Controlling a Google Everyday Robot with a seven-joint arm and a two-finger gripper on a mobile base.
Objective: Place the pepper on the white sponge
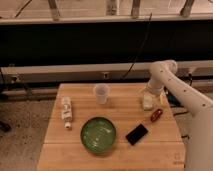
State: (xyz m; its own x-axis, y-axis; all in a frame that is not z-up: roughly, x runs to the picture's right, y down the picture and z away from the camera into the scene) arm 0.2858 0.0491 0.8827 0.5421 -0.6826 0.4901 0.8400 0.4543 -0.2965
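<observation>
The pepper (156, 115), small and dark red, lies on the wooden table (75, 152) near its right edge. It sits just in front and to the right of the white sponge (147, 104), a pale block, and looks to be beside the sponge rather than on it. My gripper (148, 96) hangs from the white arm directly over the sponge, close to it, and partly hides its top. The pepper is apart from the gripper.
A translucent cup (101, 93) stands at the back middle. A white labelled bottle (66, 111) lies at the left. A green bowl (98, 134) sits front centre with a black phone (136, 134) to its right. The table's right edge is close to the pepper.
</observation>
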